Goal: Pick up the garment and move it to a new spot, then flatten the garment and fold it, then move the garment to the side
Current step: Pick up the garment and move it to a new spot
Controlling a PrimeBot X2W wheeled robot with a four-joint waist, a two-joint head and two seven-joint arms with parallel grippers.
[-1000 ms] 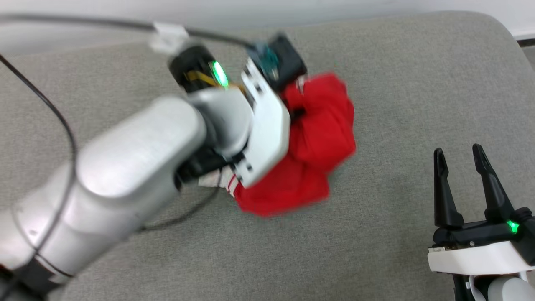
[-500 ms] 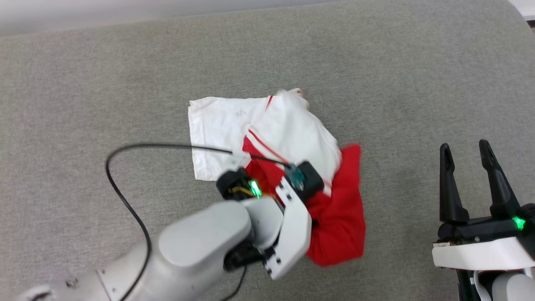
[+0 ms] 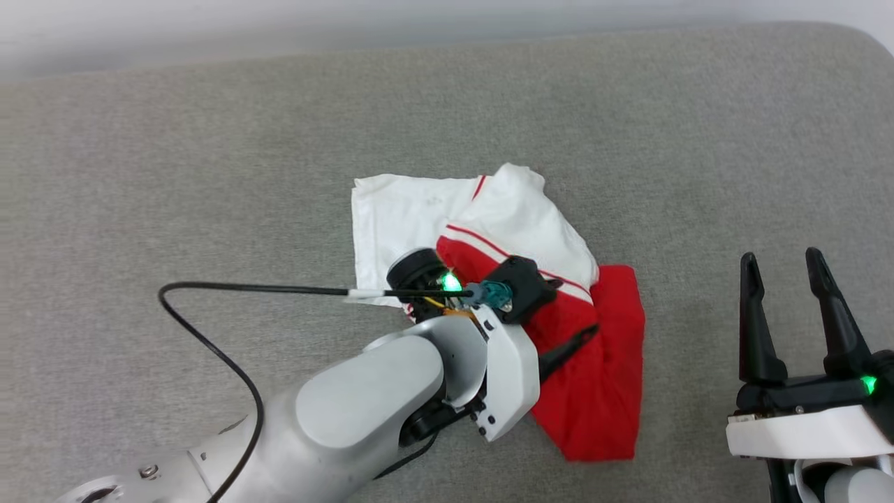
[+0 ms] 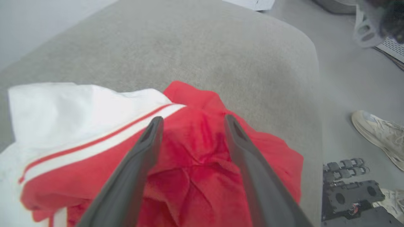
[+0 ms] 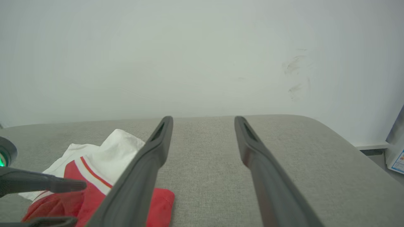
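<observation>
- On the grey padded surface (image 3: 209,175), in the head view, the garment (image 3: 601,377) lies in a loose heap near the middle, white sleeve panels toward the far side and the red body bunched toward the robot. It looks set down at its new spot but not yet spread flat.
- Over that heap the left arm reaches in from the lower left, wrist bent down, and the left hand (image 3: 576,307) hangs just above the red cloth. One dark finger (image 3: 569,346) juts out over it.
- At the lower right the right hand (image 3: 781,262) waits well apart from the garment, fingers pointing up the view and spread, probably parked until flattening needs two hands.
- From the left wrist view, the left hand's fingers stand apart with crumpled red fabric (image 4: 195,176) below and between them. Nothing is pinched, so the cloth rests on its own weight. A pale shoe (image 4: 378,132) shows on the floor beyond the surface's edge.
- From the right wrist view, the right hand's fingers are wide apart and empty, level over bare upholstery, with the garment off to its left.
</observation>
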